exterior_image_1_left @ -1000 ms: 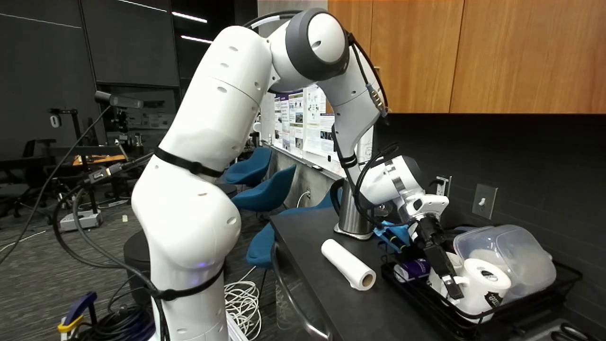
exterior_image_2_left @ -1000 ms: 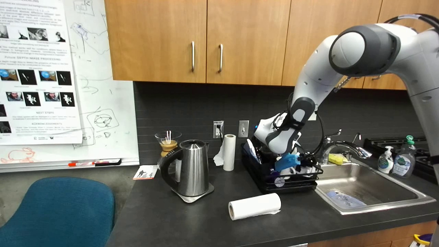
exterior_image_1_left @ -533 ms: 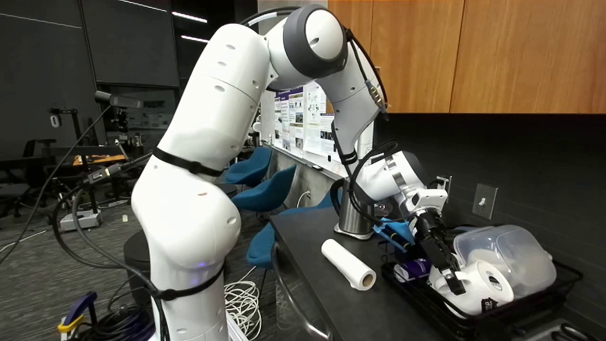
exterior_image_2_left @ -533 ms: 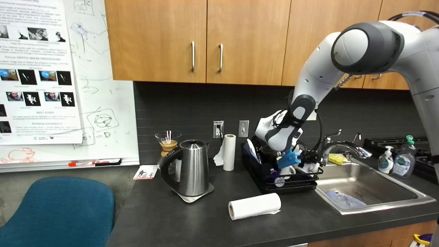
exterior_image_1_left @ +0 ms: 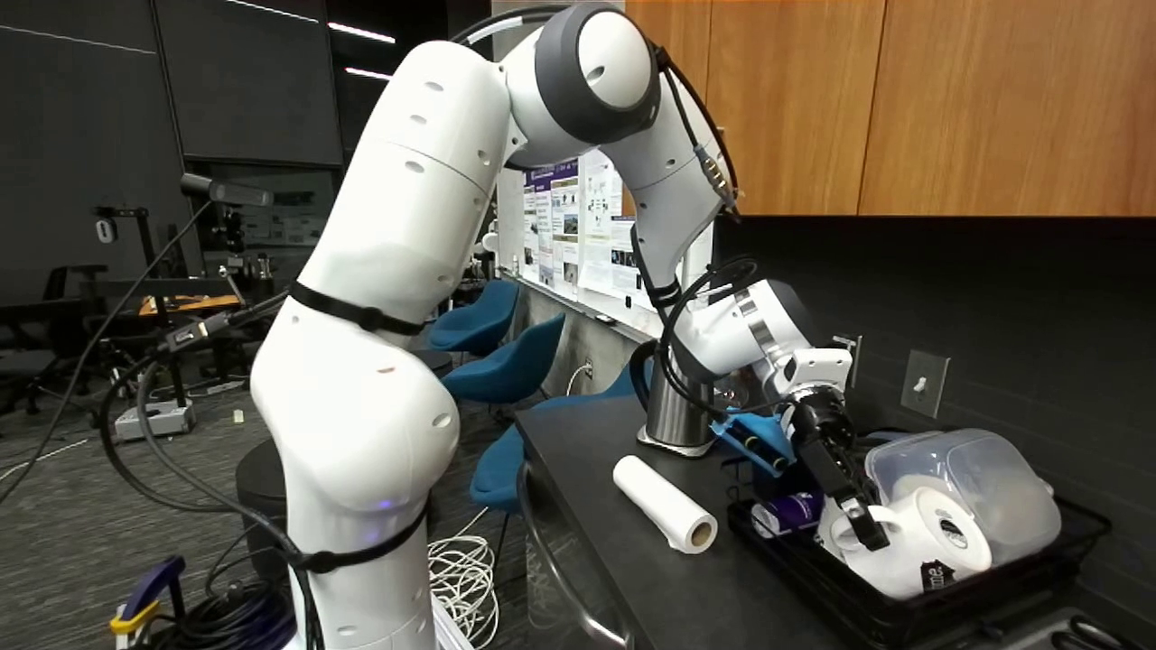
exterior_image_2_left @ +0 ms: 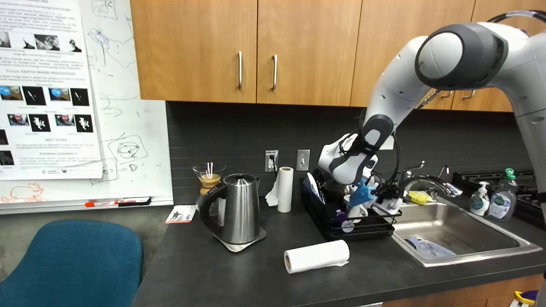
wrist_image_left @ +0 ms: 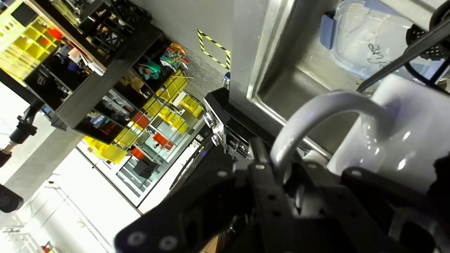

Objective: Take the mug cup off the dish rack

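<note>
The mug cup is white with black markings; in an exterior view it is tilted, its closed base facing up and right. My gripper is closed around its handle. In the wrist view the gripper has the curved handle between its fingers, and the mug cup fills the right side. The black dish rack lies below; whether the mug still touches it, I cannot tell. In an exterior view the mug cup shows at the right end of the dish rack, partly behind cables.
A clear plastic container sits in the rack right behind the mug. A plain white cup and a purple can are beside it. A paper towel roll and a kettle stand on the counter. The sink adjoins the rack.
The mug has tipped over from nearly upright and risen slightly, its base shifting right, with my gripper on its handle. The arm has moved up a little.
</note>
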